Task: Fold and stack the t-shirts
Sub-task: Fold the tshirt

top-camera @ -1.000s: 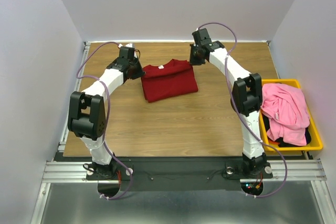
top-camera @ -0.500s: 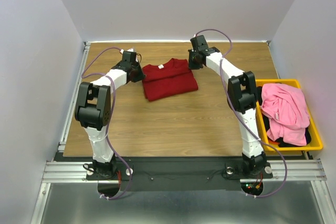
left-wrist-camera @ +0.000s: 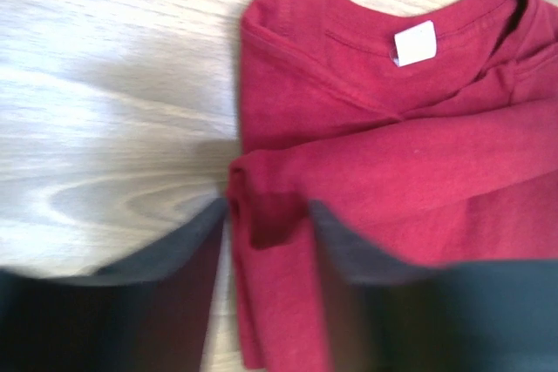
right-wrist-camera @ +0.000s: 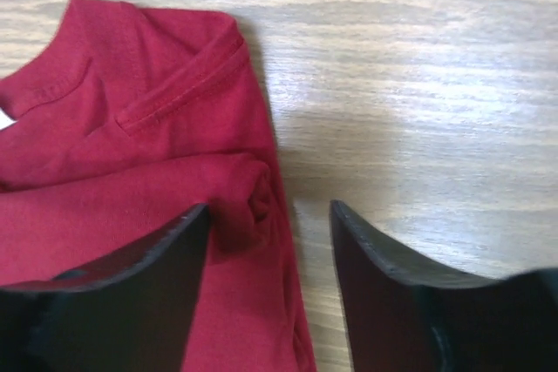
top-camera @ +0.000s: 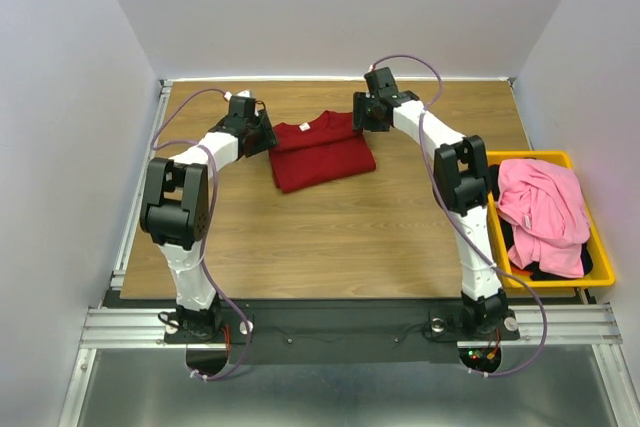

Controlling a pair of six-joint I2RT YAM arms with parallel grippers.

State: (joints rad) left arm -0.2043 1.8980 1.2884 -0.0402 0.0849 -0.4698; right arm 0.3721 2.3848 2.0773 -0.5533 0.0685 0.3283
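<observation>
Left tool (left-wrist-camera: 266,208) and right tool (right-wrist-camera: 268,208) both stood open, lowered at opposite sides of the dark red t-shirt (top-camera: 322,152).

1. Counter (top-camera: 340,227): the wooden surface carried the red garment on its far half, roughly midway between my two arms.

2. Yellow bin (top-camera: 600,257): it sat at the right edge of the counter, beside my right arm and well apart from the red garment.

3. Dark red t-shirt: it lay flat on the counter in a compact, roughly rectangular fold, slightly skewed, with the collar toward the far edge.

4. Pink t-shirt (top-camera: 545,207): it lay crumpled in the bin and covered most of it.

5. Black t-shirt (top-camera: 545,272): it lay under the pink one, showing only at the near end and along the left side of the bin.

6. Left tool: my fingers were spread at the garment's left edge. A rolled fold of red cloth lay in the gap between them, and I saw no pinch on it.

7. Right tool: my fingers were spread at the garment's right edge. The rolled edge of cloth sat just beside the left finger, and bare wood filled the rest of the gap.

8. White neck label (left-wrist-camera: 413,43): it showed inside the collar, facing up.
</observation>
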